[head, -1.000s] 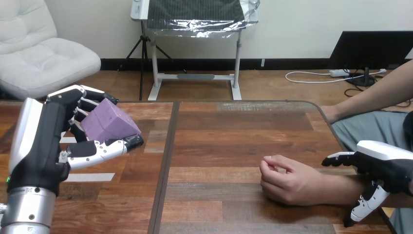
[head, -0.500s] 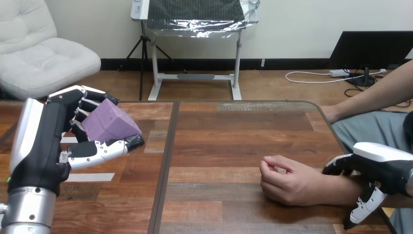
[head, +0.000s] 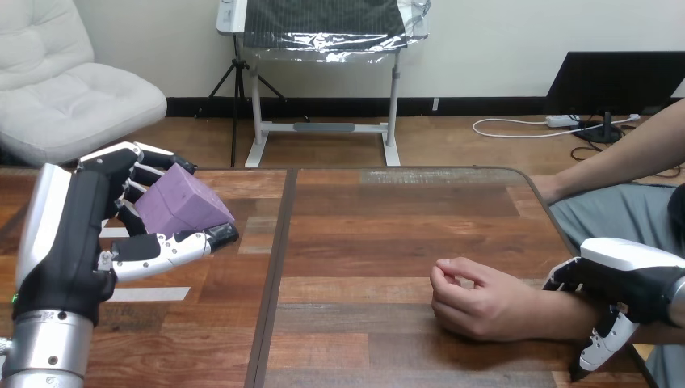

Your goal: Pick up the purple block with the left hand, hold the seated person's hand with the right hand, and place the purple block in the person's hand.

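Block point(head: 179, 202) is up off the table point(head: 388, 234), the left hand point(head: 77, 234) curled tight round it, well apart from the person's hand point(head: 476, 303), a loose fist. Right hand point(head: 630, 279) sits over that wrist; whether it grips, can't tell. Handover not yet done.

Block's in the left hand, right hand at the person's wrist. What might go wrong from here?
The person's hand lies curled shut on the table, so the purple block has no open palm to land in. The left hand must carry it across the table; it may slip. Whether the right hand grips the wrist is unclear.
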`<state>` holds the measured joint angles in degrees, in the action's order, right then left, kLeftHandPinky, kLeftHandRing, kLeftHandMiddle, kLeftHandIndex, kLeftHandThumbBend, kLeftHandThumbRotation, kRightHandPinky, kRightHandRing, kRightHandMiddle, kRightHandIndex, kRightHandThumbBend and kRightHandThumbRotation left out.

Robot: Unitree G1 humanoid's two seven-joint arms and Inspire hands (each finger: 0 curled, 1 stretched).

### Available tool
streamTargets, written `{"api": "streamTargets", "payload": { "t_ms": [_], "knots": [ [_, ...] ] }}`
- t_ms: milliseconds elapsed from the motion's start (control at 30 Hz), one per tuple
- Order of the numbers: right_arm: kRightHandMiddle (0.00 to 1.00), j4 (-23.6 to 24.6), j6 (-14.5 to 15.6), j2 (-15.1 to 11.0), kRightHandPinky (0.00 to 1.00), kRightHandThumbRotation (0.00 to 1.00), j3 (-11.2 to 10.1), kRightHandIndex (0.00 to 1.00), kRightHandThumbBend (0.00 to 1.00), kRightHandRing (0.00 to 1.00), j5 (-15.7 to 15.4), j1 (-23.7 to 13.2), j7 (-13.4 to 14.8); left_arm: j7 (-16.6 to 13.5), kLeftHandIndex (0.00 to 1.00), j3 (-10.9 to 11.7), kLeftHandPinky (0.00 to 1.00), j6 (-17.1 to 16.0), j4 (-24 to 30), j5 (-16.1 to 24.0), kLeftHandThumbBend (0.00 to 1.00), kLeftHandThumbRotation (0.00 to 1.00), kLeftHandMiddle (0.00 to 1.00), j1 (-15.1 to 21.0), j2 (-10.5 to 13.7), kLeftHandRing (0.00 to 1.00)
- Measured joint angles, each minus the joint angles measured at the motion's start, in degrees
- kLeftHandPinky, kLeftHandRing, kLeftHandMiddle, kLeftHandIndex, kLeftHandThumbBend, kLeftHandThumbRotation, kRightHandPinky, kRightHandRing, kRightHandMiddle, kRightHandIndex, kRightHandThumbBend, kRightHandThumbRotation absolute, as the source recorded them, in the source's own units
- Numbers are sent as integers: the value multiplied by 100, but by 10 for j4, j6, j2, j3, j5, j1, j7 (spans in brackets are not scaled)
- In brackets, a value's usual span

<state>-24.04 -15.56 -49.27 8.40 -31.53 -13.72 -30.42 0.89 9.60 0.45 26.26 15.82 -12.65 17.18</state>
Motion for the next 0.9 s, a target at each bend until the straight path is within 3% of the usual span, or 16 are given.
{"api": "streamTargets", "payload": {
  "t_ms": [700,900],
  "knots": [
    [60,-19,-9,0,46,14,13,62,80,53,1,-12,9,0,41,3,20,0,0,1,58,0,35,0,0,27],
    [55,-21,-4,1,39,12,18,60,81,47,1,-16,10,0,41,3,20,1,0,1,58,0,36,0,0,27]
  ]
}}
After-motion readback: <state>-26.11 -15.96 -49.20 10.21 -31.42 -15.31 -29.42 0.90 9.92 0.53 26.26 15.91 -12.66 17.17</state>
